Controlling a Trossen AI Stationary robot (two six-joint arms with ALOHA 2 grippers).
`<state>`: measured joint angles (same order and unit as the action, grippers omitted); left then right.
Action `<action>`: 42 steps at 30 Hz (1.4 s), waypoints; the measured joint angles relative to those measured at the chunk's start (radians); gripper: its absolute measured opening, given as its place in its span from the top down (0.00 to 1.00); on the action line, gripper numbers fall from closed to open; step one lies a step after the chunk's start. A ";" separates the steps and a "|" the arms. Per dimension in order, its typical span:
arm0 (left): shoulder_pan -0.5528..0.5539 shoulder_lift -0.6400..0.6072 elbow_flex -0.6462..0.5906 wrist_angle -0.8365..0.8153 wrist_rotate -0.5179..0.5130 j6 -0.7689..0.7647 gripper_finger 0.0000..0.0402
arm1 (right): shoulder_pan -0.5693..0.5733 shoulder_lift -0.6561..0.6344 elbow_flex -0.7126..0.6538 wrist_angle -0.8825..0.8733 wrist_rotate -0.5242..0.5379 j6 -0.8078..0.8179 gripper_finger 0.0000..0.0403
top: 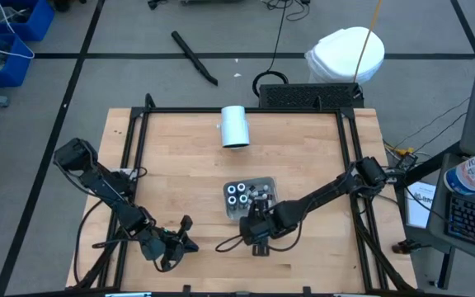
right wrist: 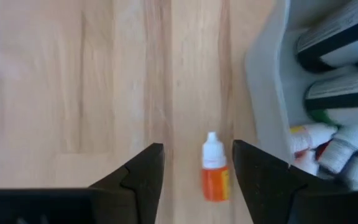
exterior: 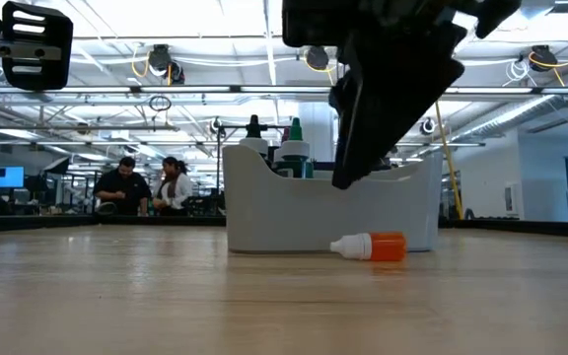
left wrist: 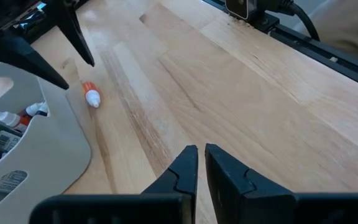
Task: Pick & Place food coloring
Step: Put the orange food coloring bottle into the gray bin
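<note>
Right gripper [right wrist: 194,171]: fingers spread, above the orange bottle [right wrist: 214,168].
Orange bottle: lying on its side on the wood, just beside the grey tray [right wrist: 266,81].
Left gripper [left wrist: 201,168]: pressed together, idle (well apart).
Risk: round bottle may roll or skid against the tray if one finger touches first.

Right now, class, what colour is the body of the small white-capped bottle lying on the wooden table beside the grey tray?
Orange, clearest in the right wrist view.

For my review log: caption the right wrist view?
Right gripper open above a small orange white-capped dropper bottle lying on the wooden table, beside the grey plastic tray of bottles.
</note>
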<state>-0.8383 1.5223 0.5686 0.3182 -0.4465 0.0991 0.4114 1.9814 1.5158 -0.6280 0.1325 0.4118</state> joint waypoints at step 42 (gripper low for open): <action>0.000 0.000 0.001 0.000 0.000 -0.029 0.90 | 0.022 0.112 -0.001 0.016 -0.004 0.079 0.79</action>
<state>-0.8383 1.5223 0.5697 0.3183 -0.4465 0.0701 0.4335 2.0930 1.5150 -0.6123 0.1282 0.4908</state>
